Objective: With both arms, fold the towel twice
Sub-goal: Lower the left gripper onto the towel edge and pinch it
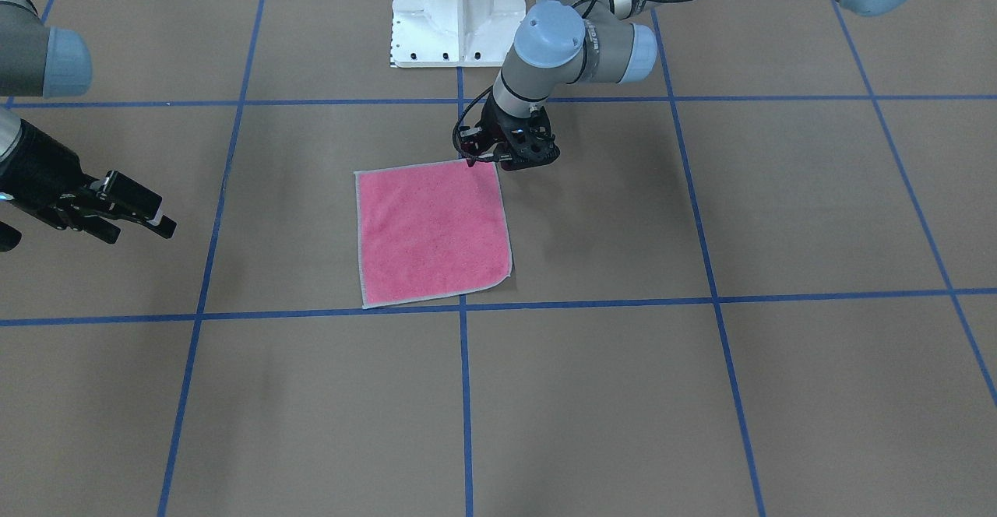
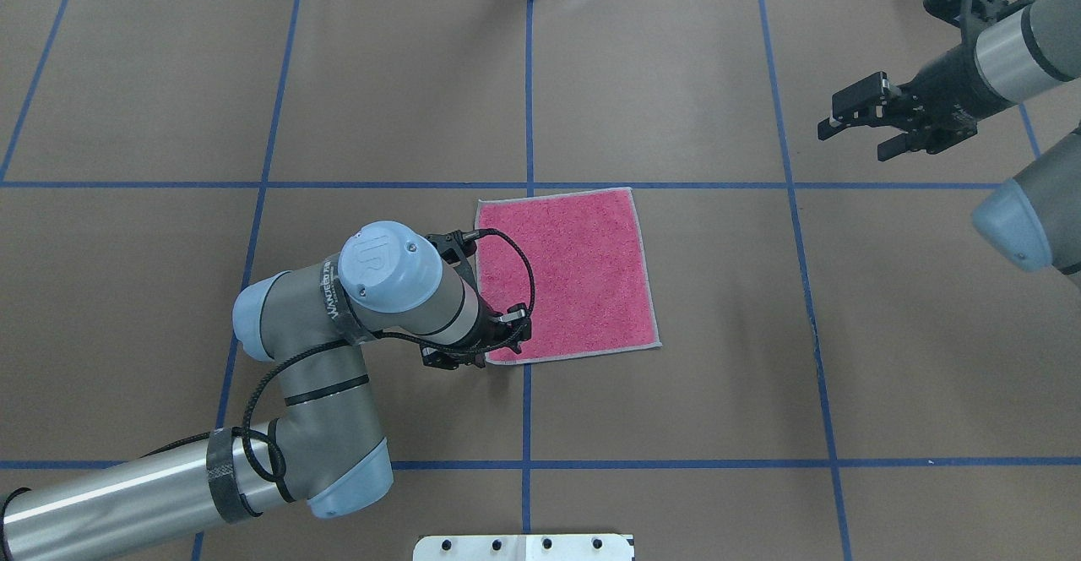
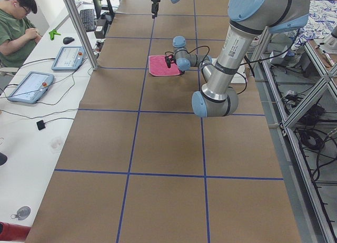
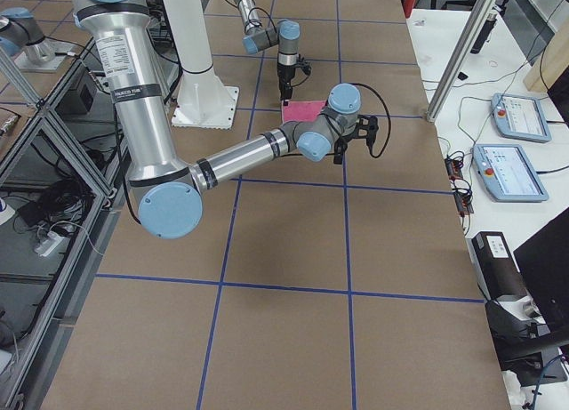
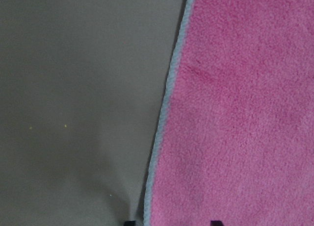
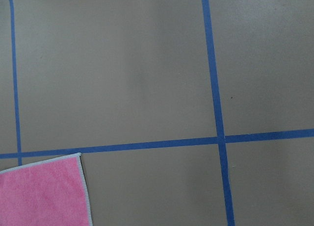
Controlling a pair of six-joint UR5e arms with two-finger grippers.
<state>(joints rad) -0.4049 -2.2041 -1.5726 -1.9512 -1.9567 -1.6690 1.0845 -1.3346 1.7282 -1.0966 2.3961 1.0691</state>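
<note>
Towel [image 1: 432, 233]: square pink terry, pale stitched border.

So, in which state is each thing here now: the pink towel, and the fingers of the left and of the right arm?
Small square pink terry towel with light grey border: lies flat, pink face up, not yet folded.
Left black two-finger gripper: low at the towel's corner, fingers apart astride its edge, not closed on it.
Right black two-finger gripper: far to the side of the towel, fingers open, empty.

Even overhead light; soft shadows on the table [image 1: 779, 385]; left wrist view seems blurred.
</note>
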